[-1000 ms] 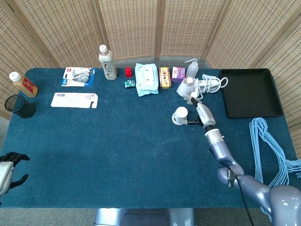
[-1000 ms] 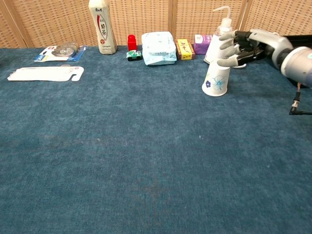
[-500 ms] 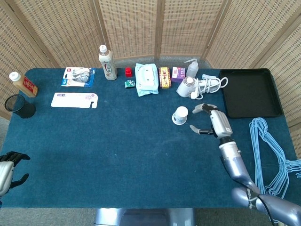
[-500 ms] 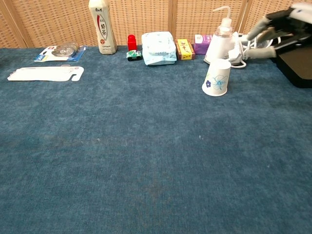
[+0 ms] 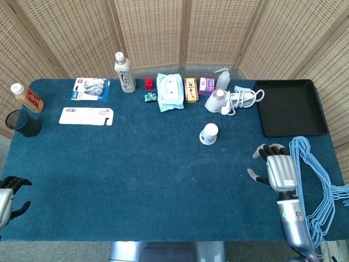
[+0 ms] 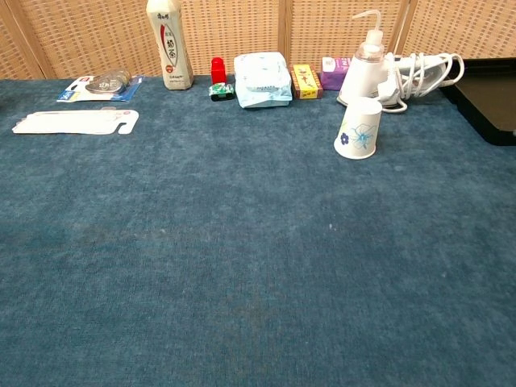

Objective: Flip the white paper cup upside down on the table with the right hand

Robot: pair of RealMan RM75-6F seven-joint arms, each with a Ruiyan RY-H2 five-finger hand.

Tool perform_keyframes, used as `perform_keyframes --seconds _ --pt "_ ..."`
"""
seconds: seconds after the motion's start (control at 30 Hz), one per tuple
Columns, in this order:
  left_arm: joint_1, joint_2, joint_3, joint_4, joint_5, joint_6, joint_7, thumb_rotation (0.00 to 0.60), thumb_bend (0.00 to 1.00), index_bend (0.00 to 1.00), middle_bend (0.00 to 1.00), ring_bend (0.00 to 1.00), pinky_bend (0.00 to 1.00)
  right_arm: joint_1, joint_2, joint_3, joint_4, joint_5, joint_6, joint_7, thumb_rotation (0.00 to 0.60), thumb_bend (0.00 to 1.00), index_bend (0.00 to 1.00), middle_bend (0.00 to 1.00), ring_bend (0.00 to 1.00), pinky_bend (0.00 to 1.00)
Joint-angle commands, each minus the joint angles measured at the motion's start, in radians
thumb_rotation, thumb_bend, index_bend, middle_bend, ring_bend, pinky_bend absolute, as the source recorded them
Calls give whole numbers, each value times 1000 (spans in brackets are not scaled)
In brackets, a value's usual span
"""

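Right robot hand (image 5: pixel 279 170) withdrawn, tapered paper cup (image 6: pixel 358 128) inverted, fuzzy blue table (image 6: pixel 242 266)

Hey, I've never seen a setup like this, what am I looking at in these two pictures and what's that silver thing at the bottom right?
These are two cameras on one robot. The head view looks down on a blue table; the chest view looks across it from low down.

The silver thing is the robot's right hand, a mechanical hand on an arm. Its fingers are spread and it holds nothing. The left hand sits at the bottom left edge, also holding nothing. Neither shows in the chest view.

A white paper cup stands upside down on the table, wide end down, apart from both hands. Behind it runs a row of small items, among them a tall bottle, a pack of wipes and a spray bottle. A black tray and blue hangers lie on the right.
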Motion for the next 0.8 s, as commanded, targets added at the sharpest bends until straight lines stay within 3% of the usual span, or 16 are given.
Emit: perform_keyframes --seconds 0.03,0.27,0.8 --pt "2 -1 2 1 1 0 -2 577 229 374 382 246 276 -49 26 -38 -49 -26 38 -40 496 270 471 381 362 227" --pt "3 0 2 1 6 3 -5 575 229 373 383 246 276 -111 55 -67 -96 -48 79 -51 490 270 474 383 363 226" --pt "-4 30 -4 -48 16 6 27 569 230 374 383 245 276 -129 64 -32 -88 -58 49 1 496 270 474 383 361 225"
